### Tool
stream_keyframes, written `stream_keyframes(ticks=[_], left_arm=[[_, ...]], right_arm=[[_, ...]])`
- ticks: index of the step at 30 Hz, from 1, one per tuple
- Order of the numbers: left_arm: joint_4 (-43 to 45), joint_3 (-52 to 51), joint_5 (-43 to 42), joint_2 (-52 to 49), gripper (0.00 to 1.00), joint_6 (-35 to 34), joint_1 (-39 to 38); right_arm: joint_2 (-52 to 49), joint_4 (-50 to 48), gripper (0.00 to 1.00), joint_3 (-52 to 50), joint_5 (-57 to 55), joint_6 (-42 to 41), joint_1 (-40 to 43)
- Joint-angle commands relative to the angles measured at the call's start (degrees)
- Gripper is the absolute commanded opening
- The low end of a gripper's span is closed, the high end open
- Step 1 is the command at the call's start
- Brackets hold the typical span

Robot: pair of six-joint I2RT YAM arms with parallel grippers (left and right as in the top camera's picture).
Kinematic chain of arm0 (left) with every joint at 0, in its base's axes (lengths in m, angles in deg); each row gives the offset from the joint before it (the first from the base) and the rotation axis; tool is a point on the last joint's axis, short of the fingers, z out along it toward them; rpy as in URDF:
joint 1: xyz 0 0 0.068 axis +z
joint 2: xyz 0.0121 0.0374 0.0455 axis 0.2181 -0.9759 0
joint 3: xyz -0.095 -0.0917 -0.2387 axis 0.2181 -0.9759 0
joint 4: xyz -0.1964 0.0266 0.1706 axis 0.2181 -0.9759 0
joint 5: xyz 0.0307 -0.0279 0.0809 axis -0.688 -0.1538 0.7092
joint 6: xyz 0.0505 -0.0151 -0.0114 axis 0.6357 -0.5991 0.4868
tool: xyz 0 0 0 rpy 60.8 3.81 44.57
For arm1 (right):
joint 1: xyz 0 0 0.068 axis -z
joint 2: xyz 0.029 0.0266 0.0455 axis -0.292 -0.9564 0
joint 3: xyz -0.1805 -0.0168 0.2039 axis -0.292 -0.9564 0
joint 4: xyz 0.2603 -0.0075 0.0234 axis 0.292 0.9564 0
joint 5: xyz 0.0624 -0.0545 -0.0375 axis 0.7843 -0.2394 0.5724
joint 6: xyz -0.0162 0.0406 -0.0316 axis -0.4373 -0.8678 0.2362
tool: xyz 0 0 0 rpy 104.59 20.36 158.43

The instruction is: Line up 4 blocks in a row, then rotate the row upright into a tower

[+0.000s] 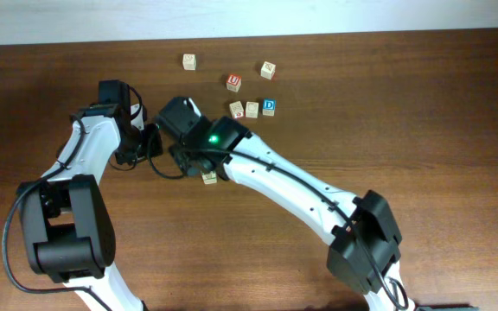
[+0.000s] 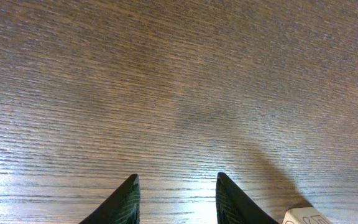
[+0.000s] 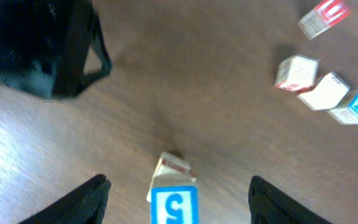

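The right fingers (image 3: 179,183) stand wide apart and hold nothing. Between them, touching neither, the S block (image 3: 174,204) sits on a pale block, its blue face with a white S turned toward the wrist camera. From overhead the block (image 1: 209,177) beneath it peeks out from under the right arm near the middle of the desk, well apart from the rest.

The left fingers (image 2: 176,182) are partly open over bare wood and empty. A pale block corner (image 2: 306,216) shows at the lower right of that view; which block it is cannot be told.

Toward the far edge of the desk, a red-printed block (image 1: 237,110) and a plain block (image 1: 252,110) sit side by side, apparently touching. The blue D cube (image 1: 269,106) is just beside the plain one, and the red U cube (image 1: 233,82) lies just beyond them. Nearer the far edge rest a tilted pale block (image 1: 268,70) and, off to the left, a lone pale block (image 1: 188,61).
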Motion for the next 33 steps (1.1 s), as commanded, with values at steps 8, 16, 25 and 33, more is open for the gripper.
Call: stream_keyframes(ticks=[8,16,25,33], left_arm=[[-6.49,9.35,0.39,5.35,0.36,0.11,0.07],[-13.79,9.38,4.28,24.87,0.40,0.11,-1.57],[-6.43,-9.49,14.03,48.35,0.36,-6.19,-7.06],[-1.49,-26.43,15.34,63.06,1.00,-8.55,-7.06]], right_arm=[[2.73,20.44,0.65,17.55,15.50,-0.57,18.64],[12.52,34.75,0.98,24.76,6.01,-0.61,25.53],[27.87,42.77,0.98,19.50,-4.39,-7.17,25.31],[55.78,28.33,0.98,-15.74,-9.42,-11.17,25.33]])
